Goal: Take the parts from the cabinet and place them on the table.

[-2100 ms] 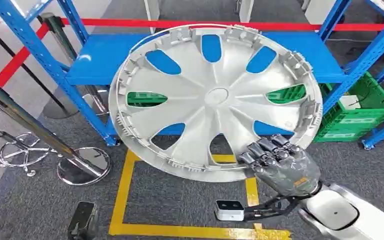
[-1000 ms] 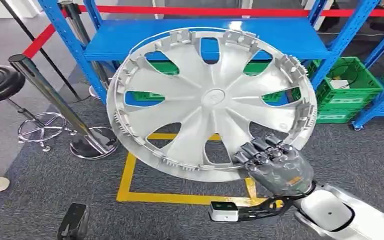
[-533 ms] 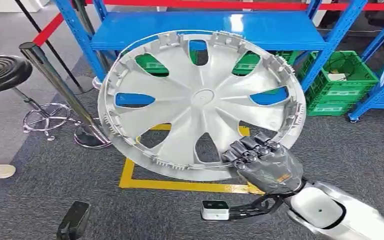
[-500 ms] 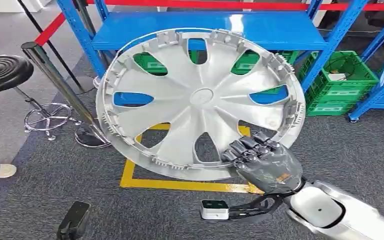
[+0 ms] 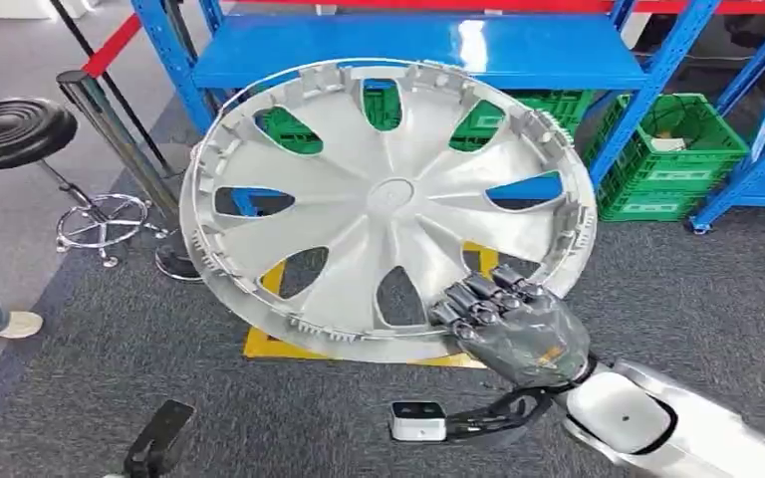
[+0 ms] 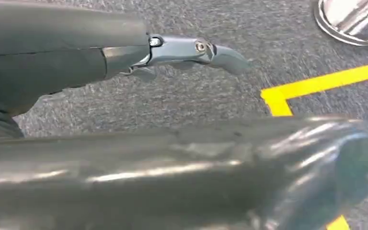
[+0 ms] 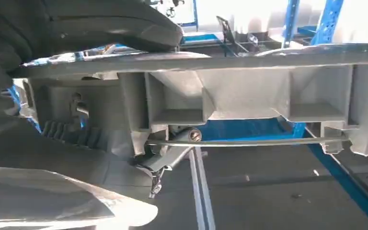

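The silver wheel cover [image 5: 388, 204] hangs in the air in front of the robot, its ribbed inner side turned toward the head camera, its spokes and cut-outs showing the shelf and crates behind. It is tilted, the upper rim leaning away toward the blue shelving rack [image 5: 418, 50] and the lower rim nearer the robot. The right hand [image 5: 513, 324] grips the cover at its lower right rim, the dark fingers [image 5: 483, 297] curled over the edge onto the inner face. In the right wrist view the rim's clips and its thin wire ring [image 7: 249, 142] cross the picture close up, with a fingertip [image 7: 172, 155] hooked against the plastic edge.

The left hand [image 6: 124, 110] hangs low over the grey carpet [image 5: 707, 289] with nothing in it; one finger [image 6: 196, 50] reaches out straight, apart from the thick thumb.

Under the cover, yellow floor tape [image 5: 359, 351] marks a square on the carpet. Green crates [image 5: 667, 159] stand on the floor beneath the rack to the right. To the left a chrome stanchion post [image 5: 110, 129] leans up from its round base, and a black round stool [image 5: 15, 129] on a chrome foot stands beside it. A person's shoe [image 5: 15, 324] shows at the far left edge.
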Robot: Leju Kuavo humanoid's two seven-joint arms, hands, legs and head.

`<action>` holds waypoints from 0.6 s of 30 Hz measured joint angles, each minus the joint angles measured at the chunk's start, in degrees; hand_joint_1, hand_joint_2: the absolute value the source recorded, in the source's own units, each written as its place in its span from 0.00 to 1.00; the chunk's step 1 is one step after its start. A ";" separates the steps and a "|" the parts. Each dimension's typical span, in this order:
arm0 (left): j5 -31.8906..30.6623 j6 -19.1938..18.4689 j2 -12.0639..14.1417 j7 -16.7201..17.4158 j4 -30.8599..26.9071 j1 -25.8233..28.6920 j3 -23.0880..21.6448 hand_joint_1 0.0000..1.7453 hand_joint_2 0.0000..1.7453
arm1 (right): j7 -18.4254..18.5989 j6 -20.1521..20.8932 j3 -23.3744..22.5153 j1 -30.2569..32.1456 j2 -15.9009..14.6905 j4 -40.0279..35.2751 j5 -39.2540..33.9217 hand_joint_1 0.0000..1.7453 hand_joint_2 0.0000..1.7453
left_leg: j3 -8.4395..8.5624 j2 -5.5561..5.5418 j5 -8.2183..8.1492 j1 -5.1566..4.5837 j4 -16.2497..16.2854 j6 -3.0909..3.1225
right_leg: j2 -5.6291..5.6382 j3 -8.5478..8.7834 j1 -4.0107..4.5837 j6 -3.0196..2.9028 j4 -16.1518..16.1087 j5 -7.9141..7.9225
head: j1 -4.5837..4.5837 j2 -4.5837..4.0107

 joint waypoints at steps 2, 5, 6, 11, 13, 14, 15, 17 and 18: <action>-0.22 0.00 0.07 -0.05 0.00 0.05 0.02 0.00 0.00 | 0.00 0.00 0.20 -0.23 0.13 0.04 -0.02 1.00 1.00 | -0.60 -0.14 -1.41 0.01 0.93 -0.63 | -0.21 -0.05 -0.52 -1.12 -0.66 0.81 | -0.15 0.00; -1.67 -0.88 0.15 -0.05 -0.02 0.12 0.28 0.00 0.00 | 0.00 0.02 0.68 -0.35 0.48 0.31 0.00 1.00 1.00 | -5.37 -0.15 -8.70 0.52 13.62 -1.73 | -0.28 -0.93 -0.46 -1.80 -0.47 1.27 | -0.41 0.00; -2.28 -1.05 0.04 -0.05 -0.20 0.31 0.39 0.00 0.00 | 0.00 0.07 0.81 -0.35 0.63 0.42 0.00 1.00 1.00 | -6.64 -0.14 -9.93 0.63 17.38 -1.93 | -0.28 -1.23 -0.46 -1.80 -0.28 1.36 | -0.44 0.00; -4.53 -1.33 0.24 1.18 -2.23 1.05 1.62 0.00 0.00 | 0.02 0.33 1.16 -0.35 1.01 0.72 -0.02 1.00 1.00 | 1.90 -0.21 -2.45 0.78 2.80 -1.27 | -0.17 -1.98 -0.46 -1.50 0.69 1.25 | -0.41 0.00; -4.85 -1.29 0.37 1.37 -2.71 1.32 1.83 0.00 0.00 | 0.24 0.18 1.16 -0.45 1.11 0.90 0.00 1.00 1.00 | 2.74 -0.23 -3.31 0.30 0.95 -0.71 | -0.13 -2.79 -0.37 -0.64 0.80 1.66 | -0.39 0.00; -5.12 -1.25 0.42 1.37 -2.91 1.58 2.08 0.00 0.00 | 0.42 0.15 1.18 -0.46 1.14 0.94 0.00 1.00 1.00 | 2.56 -0.22 -3.32 0.20 0.87 -0.66 | -0.08 -2.90 -0.44 -0.42 0.77 1.80 | -0.39 0.00; -5.29 -1.22 0.55 1.46 -3.12 1.83 2.51 0.00 0.00 | 0.61 0.11 1.18 -0.45 1.14 0.98 -0.02 1.00 1.00 | 2.44 -0.22 -3.45 0.14 0.79 -0.42 | -0.12 -3.00 -0.49 -0.20 0.67 1.92 | -0.39 0.00; -5.73 -1.18 0.57 1.57 -3.52 2.00 2.71 0.00 0.00 | 0.92 0.07 1.18 -0.42 1.14 1.20 -0.04 1.00 1.00 | 2.69 -0.05 -2.80 0.72 -0.36 0.51 | -0.01 -3.75 -0.40 0.46 1.33 0.63 | -0.35 0.00; -5.97 -1.16 0.57 1.57 -3.72 1.98 2.75 0.00 0.00 | 1.03 0.02 1.18 -0.59 1.14 1.33 -0.04 1.00 1.00 | 2.54 -0.05 -2.54 0.76 -0.41 0.95 | -0.02 -5.09 -0.45 0.69 4.01 -1.21 | -0.19 0.00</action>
